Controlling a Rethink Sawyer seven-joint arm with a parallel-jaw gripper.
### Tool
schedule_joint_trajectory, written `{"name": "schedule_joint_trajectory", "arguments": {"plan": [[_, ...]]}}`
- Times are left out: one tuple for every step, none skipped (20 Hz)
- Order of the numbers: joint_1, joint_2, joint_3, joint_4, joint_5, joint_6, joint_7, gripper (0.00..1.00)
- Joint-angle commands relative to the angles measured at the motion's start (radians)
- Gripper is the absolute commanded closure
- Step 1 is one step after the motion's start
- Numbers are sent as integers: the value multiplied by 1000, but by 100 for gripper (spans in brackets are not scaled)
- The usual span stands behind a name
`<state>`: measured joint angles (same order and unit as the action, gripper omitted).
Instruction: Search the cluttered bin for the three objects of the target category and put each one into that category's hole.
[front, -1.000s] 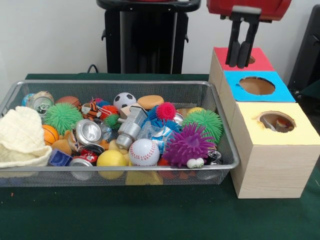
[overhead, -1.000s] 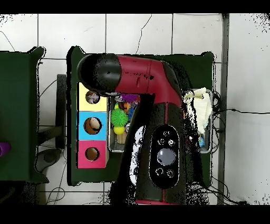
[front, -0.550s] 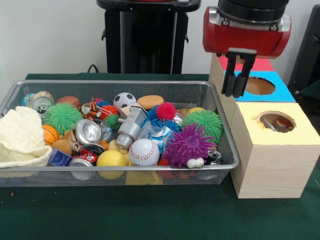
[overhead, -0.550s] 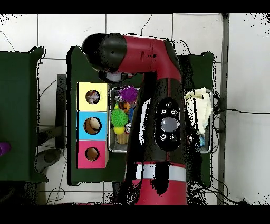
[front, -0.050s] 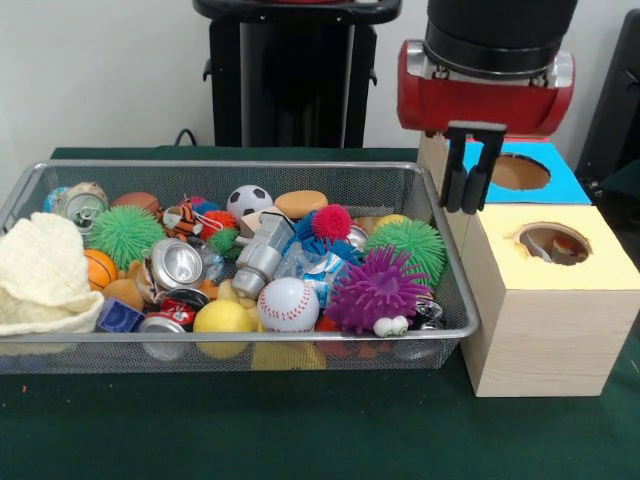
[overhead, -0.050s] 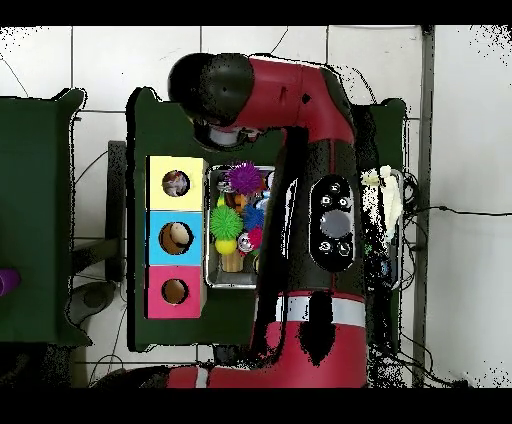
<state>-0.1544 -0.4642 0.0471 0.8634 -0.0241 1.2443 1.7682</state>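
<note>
Your gripper (front, -0.050s: 472, 190) hangs empty, its two fingers pressed nearly together, high above the wire bin's edge nearest the front camera, so you judge it to be between picks. Nearest below and to its camera-left lie the purple spiky ball (front, -0.050s: 376, 288) and, just behind that, the green spiky ball (front, -0.050s: 408, 245); a little farther the same way sits the small red spiky ball (front, -0.050s: 333, 221), and well across the bin another green spiky ball (front, -0.050s: 123, 233). You cannot tell the target category from here, though the yellow box's hole (front, -0.050s: 552, 241) on the gripper's other side already shows something inside. To do the next pick well, spread the fingers before descending, come straight down over one soft ball's crown, and keep clear of the bin's rim and the baseball (front, -0.050s: 288, 304) and cans (front, -0.050s: 176, 263) crowding it. Farthest off, the cream cloth (front, -0.050s: 42, 272) drapes the bin's far end.
</note>
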Motion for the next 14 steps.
{"name": "schedule_joint_trajectory", "arguments": {"plan": [[-132,-90,116,27,-36,235,-425,100],[-156,-93,131,10,-45,263,-469,100],[-171,-95,142,3,-52,276,-487,100],[-192,-94,155,-18,-68,309,-531,100],[-204,-96,161,-25,-78,321,-550,100],[-225,-103,168,-24,-84,326,-575,100],[-243,-116,175,-5,-86,315,-591,100],[-260,-129,181,14,-88,305,-606,100],[-273,-140,185,33,-87,293,-615,100],[-289,-166,186,87,-80,259,-625,100],[-295,-186,189,146,-68,220,-620,100],[-301,-207,193,206,-56,181,-616,100],[-305,-220,193,252,-47,141,-605,100],[-300,-231,191,303,-49,91,-593,100]]}}
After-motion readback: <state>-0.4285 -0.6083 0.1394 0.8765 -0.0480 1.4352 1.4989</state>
